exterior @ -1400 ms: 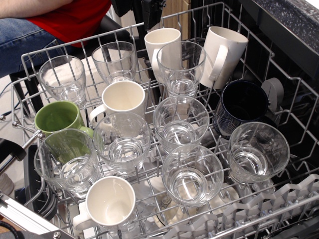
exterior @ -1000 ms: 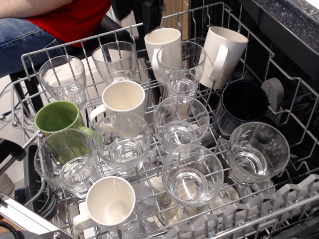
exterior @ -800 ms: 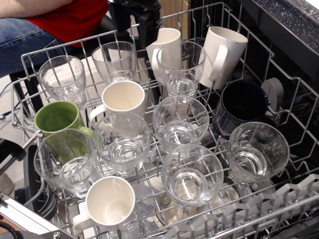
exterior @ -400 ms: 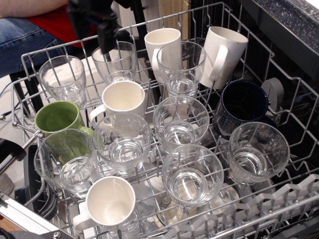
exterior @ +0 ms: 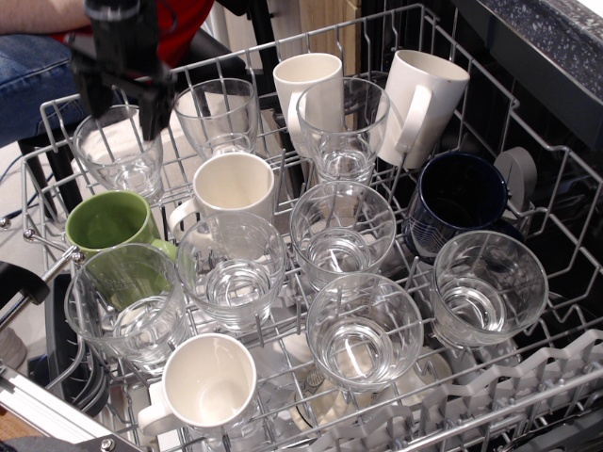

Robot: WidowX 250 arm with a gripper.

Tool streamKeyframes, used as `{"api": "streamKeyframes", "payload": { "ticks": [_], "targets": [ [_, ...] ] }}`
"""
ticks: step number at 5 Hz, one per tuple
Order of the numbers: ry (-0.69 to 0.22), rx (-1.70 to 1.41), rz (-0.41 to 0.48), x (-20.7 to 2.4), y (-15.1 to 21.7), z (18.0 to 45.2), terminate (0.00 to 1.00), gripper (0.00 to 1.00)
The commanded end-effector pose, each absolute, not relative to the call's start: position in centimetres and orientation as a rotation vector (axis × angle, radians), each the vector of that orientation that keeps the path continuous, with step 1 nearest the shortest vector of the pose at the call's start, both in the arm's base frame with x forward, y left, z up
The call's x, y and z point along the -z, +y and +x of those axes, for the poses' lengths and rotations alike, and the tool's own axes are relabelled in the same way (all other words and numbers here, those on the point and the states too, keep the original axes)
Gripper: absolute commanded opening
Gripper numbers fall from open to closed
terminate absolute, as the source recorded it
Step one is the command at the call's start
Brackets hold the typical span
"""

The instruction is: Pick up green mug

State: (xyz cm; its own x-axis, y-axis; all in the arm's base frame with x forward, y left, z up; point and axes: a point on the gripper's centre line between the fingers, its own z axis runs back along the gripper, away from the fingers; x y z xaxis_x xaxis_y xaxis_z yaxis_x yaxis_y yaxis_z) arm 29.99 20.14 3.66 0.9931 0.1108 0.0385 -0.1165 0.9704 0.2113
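Note:
The green mug (exterior: 111,223) stands upright at the left side of the dishwasher rack (exterior: 565,193), opening up, behind a clear glass (exterior: 127,303). My gripper (exterior: 124,118) is black and hangs open at the upper left, over a clear glass (exterior: 121,151) in the back row. It is above and behind the green mug, with a gap between them. Its two fingers point down and hold nothing.
The wire rack holds several clear glasses, three cream-white mugs (exterior: 233,186) (exterior: 309,83) (exterior: 209,381), another tilted white mug (exterior: 424,99) and a dark navy mug (exterior: 457,201). A person in red shirt and jeans (exterior: 38,71) sits behind the rack at upper left.
My gripper came into view at the top centre and has swept left and down, from above the back white mug to above the back-left glass. The dishes have not moved.

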Motion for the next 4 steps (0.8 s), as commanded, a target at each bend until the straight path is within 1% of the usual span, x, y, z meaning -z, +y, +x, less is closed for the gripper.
{"api": "streamKeyframes", "payload": {
  "ticks": [1,2,3,4],
  "targets": [
    [-0.107,-0.160,0.301,0.6,20.4,29.1,0.00,1.00],
    [-0.145,-0.190,0.313,3.0,20.2,29.1,0.00,1.00],
    [-0.183,-0.218,0.286,3.7,21.3,28.8,0.00,1.00],
    [-0.224,-0.251,0.264,4.7,21.6,29.3,0.00,1.00]
  ]
}}
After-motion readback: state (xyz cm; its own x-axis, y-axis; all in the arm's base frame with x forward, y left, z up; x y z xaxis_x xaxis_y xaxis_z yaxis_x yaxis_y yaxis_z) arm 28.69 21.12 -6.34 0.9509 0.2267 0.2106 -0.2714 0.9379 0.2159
